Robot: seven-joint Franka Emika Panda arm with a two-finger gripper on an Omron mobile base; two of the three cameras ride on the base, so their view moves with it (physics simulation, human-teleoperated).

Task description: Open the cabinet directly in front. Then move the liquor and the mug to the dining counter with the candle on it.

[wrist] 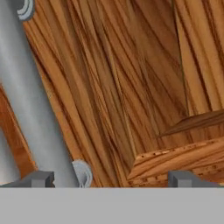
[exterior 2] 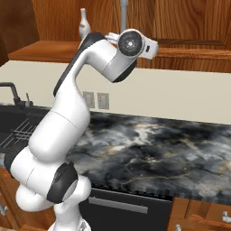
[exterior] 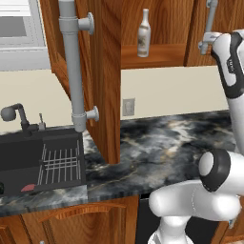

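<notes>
Wooden cabinet [exterior: 102, 81] door stands swung out; the hand [wrist: 111, 178], spread wide, seemingly just beside the right door's handle [wrist: 30, 100].

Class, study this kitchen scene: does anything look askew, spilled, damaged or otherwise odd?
Nothing stands out. The cabinet's left door is swung open, as the job requires, and the liquor stands upright on its shelf. No spills or damage show.

Glossy white arm [exterior 2: 63, 131] of rounded, tubular links. Dark grey bands at joints, one wrapping the lower elbow, another striping the upper link. Round grey cap with concentric rings on the wrist joint. Faint small lettering on the dark forearm strip. Pincer [wrist: 112, 178] with two small dark grey blocky tips.
</notes>
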